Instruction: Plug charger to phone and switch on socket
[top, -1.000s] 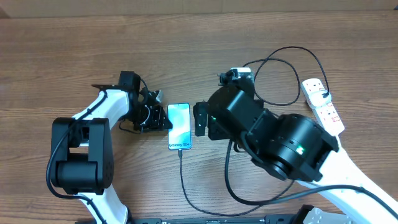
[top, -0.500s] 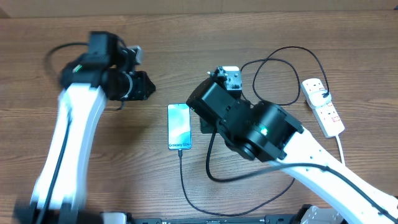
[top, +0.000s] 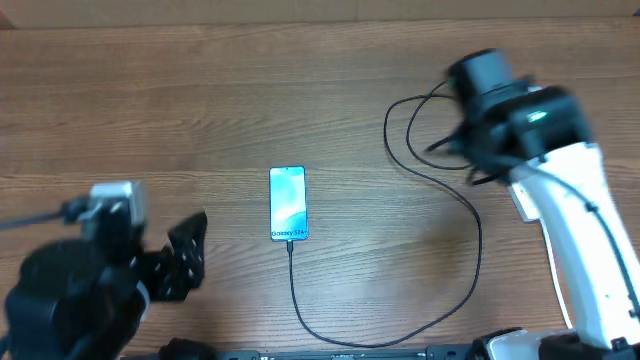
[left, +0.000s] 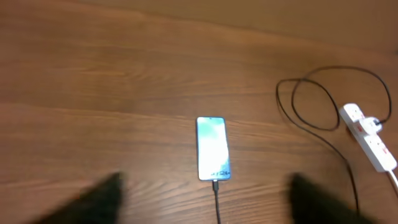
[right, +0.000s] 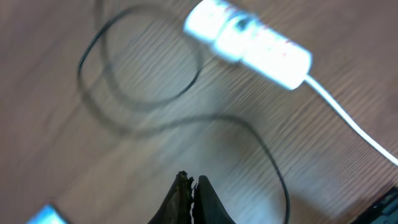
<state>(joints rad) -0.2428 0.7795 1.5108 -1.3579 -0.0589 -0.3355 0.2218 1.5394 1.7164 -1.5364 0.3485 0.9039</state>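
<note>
At the lower left of the table (top: 150, 100), the left gripper (top: 184, 258) hangs with its fingers (left: 98, 200) spread wide and nothing between them. It is well apart from the phone (top: 287, 203), which lies face up mid-table with its screen lit. Over on the far right, the right gripper (right: 189, 198) is pinched closed on nothing and hovers above the looped cable near the power strip (right: 249, 38). The charger cable (top: 292, 270) runs from the phone's bottom edge, where its tip looks seated, round toward the strip, so the plugging step seems done. Blur hides whether the plug end sits in an outlet. Whether the switch is on I cannot tell; pressing it looks like what remains.
</note>
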